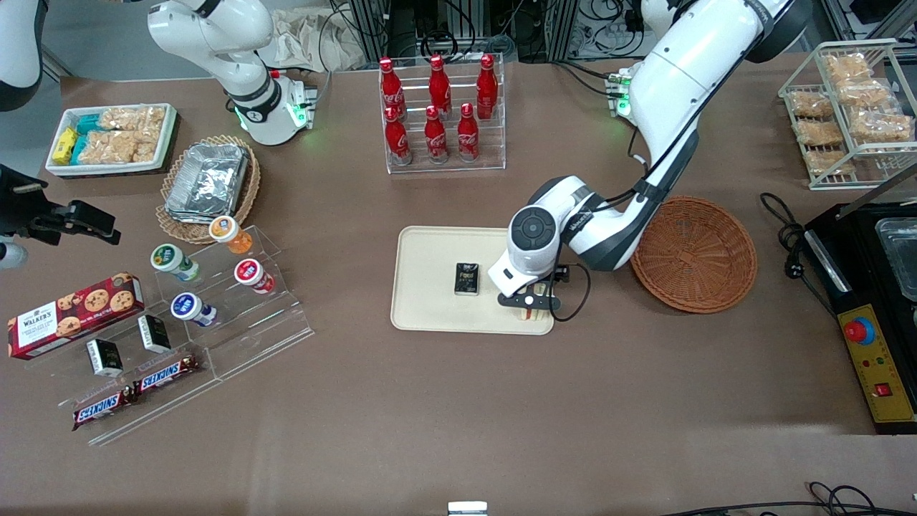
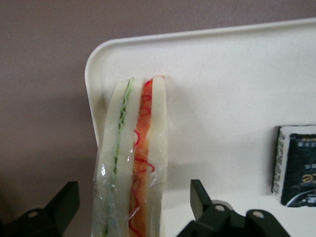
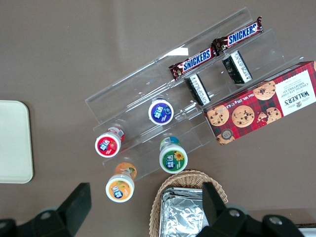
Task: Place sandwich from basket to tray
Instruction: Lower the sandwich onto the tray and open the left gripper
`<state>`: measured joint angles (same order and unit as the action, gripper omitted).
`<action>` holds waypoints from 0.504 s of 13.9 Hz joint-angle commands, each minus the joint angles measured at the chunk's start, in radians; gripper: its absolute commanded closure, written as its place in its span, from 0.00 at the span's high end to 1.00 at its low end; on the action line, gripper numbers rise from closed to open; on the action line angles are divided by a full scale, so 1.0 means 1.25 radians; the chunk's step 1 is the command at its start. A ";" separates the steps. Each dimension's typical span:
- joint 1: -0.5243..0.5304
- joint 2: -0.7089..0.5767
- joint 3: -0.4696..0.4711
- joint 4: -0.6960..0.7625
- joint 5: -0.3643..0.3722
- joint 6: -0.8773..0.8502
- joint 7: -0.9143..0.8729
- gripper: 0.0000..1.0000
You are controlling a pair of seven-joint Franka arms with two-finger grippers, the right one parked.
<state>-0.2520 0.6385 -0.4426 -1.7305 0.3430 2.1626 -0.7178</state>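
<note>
Resting on the flat cream-beige rectangular tray [image 1: 430, 287], in the tray corner nearest the front camera on the working arm's side: one triangular white-bread sandwich [image 2: 133, 158], film-wrapped, standing on edge with red, orange and green filling lines showing along its cut face.

Gripper [image 1: 531, 304]: black, two-fingered, positioned directly over the sandwich at that corner. Its fingers [image 2: 201, 197] are spread wide, one on each side of the sandwich with a clear gap on both sides; nothing is held.

Round reddish-brown woven wicker basket [image 1: 693, 254]: on the brown worktop [image 1: 458, 416] beside the tray, toward the working arm's end; nothing lies in it.

Small black rectangular packet [image 1: 466, 279]: flat on the tray, near its middle, apart from the sandwich.

Clear acrylic rack of red cola bottles [image 1: 440, 107]: farther from the front camera than the tray.

Lighter tan wicker basket with foil containers [image 1: 208, 183]: toward the parked arm's end.
</note>
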 commanded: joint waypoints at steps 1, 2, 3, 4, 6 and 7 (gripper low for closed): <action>-0.005 -0.038 0.001 0.026 0.005 -0.043 -0.020 1.00; -0.003 -0.059 0.001 0.037 -0.001 -0.063 -0.018 1.00; -0.001 -0.082 0.001 0.053 -0.010 -0.088 -0.018 1.00; -0.001 -0.107 0.002 0.075 -0.029 -0.126 -0.017 1.00; 0.011 -0.153 0.004 0.113 -0.034 -0.236 -0.015 1.00; 0.019 -0.173 0.004 0.132 -0.036 -0.277 -0.015 1.00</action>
<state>-0.2438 0.4872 -0.4413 -1.5912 0.3167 1.9093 -0.7257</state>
